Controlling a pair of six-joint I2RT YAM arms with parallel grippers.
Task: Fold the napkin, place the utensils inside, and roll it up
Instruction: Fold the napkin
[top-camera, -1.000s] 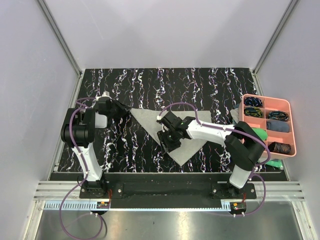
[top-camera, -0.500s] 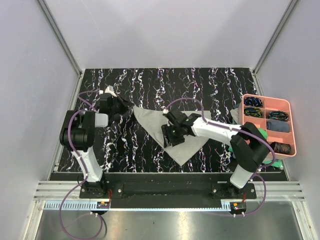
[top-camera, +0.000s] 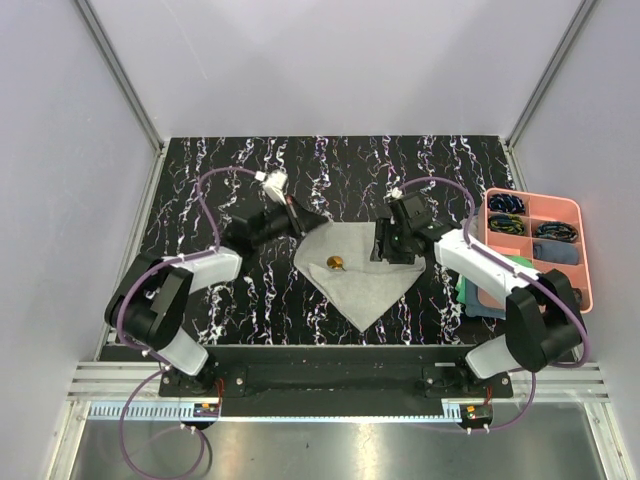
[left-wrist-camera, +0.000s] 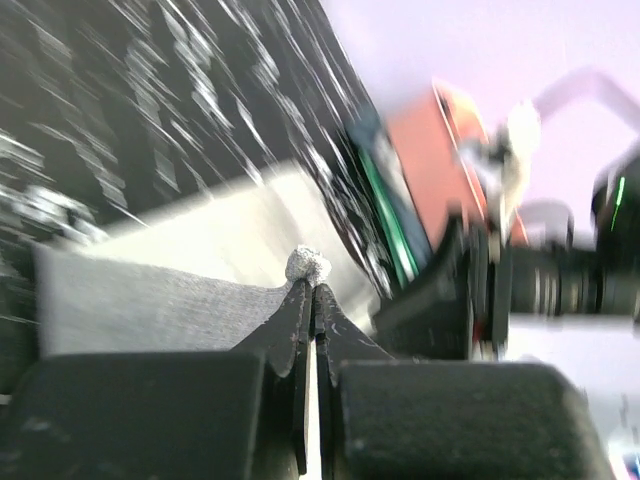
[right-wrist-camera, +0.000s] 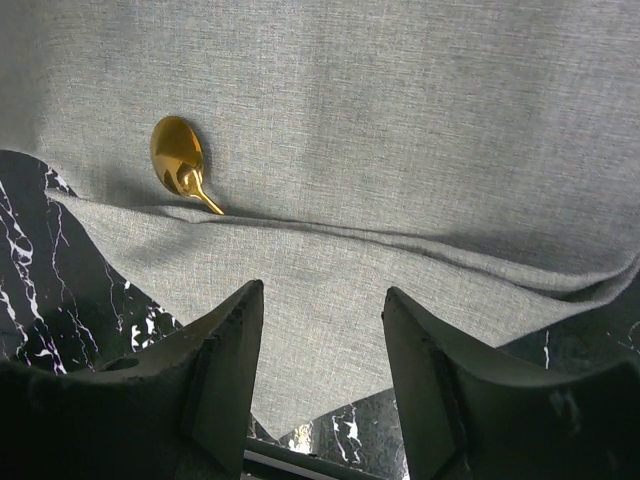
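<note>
The light grey-green napkin (top-camera: 365, 280) lies folded on the dark marble table. My left gripper (top-camera: 304, 221) is shut on the napkin's left corner (left-wrist-camera: 308, 267) and holds it lifted over the cloth. My right gripper (top-camera: 383, 248) is open and empty, hovering low over the napkin's right part; its view shows the cloth (right-wrist-camera: 400, 120) between the jaws (right-wrist-camera: 322, 292). The gold spoon bowl (top-camera: 335, 263) pokes out from under a fold (right-wrist-camera: 178, 152); its handle is hidden under the cloth. The fork is hidden.
A pink compartment tray (top-camera: 585, 250) with coiled items stands at the right edge. Dark green and teal folded cloths (top-camera: 480, 298) lie beside it, under the right arm. The tray also shows blurred in the left wrist view (left-wrist-camera: 430, 150).
My left gripper moved right, drawing the napkin's left corner over toward the middle. My right gripper pulled back to the right off the cloth's centre. The spoon bowl now shows.
</note>
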